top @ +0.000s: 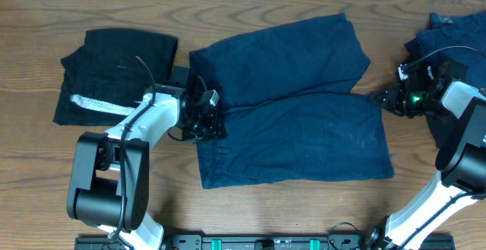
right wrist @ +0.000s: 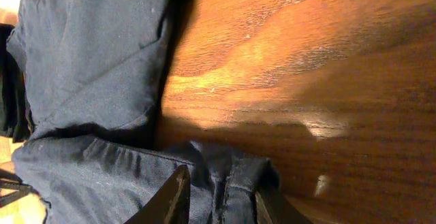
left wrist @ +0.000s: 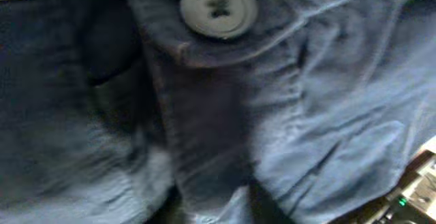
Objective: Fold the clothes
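Navy garment (top: pixel 296 121) lies spread flat at centre of tabletop (top: pixel 304 219). Left claw (top: pixel 209 117) pressed together on waistband edge by button (left wrist: pixel 218 7). Right claw (top: pixel 386 98) straddles bunched opposite hem, clamping not discernible. Right end not yet taken, left claw likely to drag garment left. Black garment (top: pixel 114 68) lies folded, far left.

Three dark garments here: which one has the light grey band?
The black garment at the far left, folded, with a whitish-grey band across its lower part. The middle navy garment and the navy pile at the right are plain.
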